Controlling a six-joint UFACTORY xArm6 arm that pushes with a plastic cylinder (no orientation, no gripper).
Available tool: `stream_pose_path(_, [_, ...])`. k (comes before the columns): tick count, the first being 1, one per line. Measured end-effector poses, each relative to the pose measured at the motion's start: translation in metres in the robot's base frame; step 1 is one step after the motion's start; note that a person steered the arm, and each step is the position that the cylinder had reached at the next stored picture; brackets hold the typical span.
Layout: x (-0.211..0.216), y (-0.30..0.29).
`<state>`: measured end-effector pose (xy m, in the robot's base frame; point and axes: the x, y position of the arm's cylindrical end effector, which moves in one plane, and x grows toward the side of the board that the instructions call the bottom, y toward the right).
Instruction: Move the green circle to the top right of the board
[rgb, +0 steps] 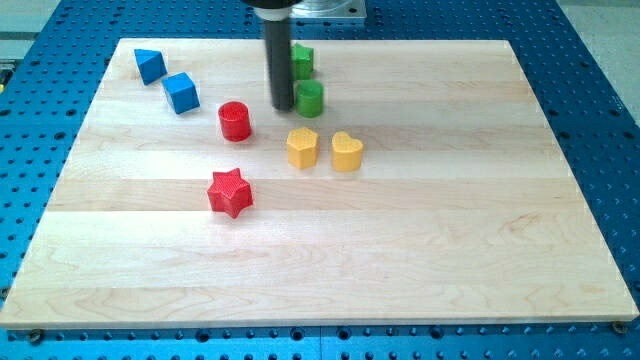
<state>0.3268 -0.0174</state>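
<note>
Spanning nearly the whole frame, the wooden table (420, 230) rests on a blue perforated base (600, 80). No pincer is fitted: the arm ends in a dark rod (279, 55), descending from the upper centre of the frame. My tip (281, 108) touches the left side of the green circle (310, 98), which sits in the upper centre of the table, well apart from the upper right corner. A green star (303, 60) lies just above it, partly hidden behind the rod. Two yellow blocks, one heart-shaped, sit side by side just below the green circle. A red star (230, 192) lies left of centre; a red cylinder (235, 120) lies above it. Two blue blocks (150, 65) (181, 92) occupy the upper left.
</note>
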Motion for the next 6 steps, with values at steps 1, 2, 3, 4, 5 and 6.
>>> stream_pose_path(1, [-0.026,0.100])
stream_pose_path(2, [-0.027,0.129])
stream_pose_path(3, [-0.014,0.061])
stream_pose_path(4, [0.028,0.024])
stream_pose_path(5, [0.046,0.050])
stream_pose_path(6, [0.020,0.118])
